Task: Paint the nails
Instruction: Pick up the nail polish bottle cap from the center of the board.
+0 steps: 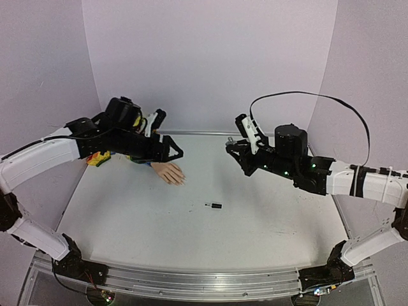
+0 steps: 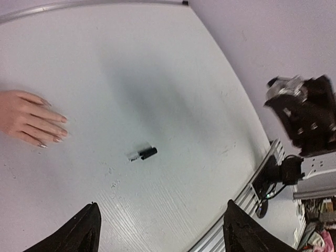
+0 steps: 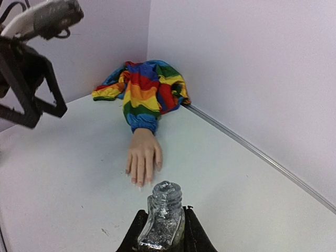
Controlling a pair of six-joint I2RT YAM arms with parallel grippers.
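The pale fake hand [image 1: 169, 173] lies palm down at the back left, its rainbow sleeve [image 3: 144, 89] bunched in the corner. Its nails [image 3: 137, 181] point toward the table's middle and also show at the fingertips in the left wrist view [image 2: 58, 134]. My left gripper [image 1: 172, 150] hovers high above the table, to one side of the hand, open and empty, with its fingertips [image 2: 86, 227] wide apart. My right gripper [image 3: 163, 212] is shut on an uncapped glass bottle of silver glitter polish [image 3: 161, 223], held off the table and facing the hand. A small black cap with its brush [image 1: 213, 205] lies alone on the table [image 1: 127, 217].
Lilac walls close in the back and both sides. A metal rail [image 1: 191, 280] runs along the near edge. The right arm's black wrist [image 2: 304, 115] shows at the right of the left wrist view.
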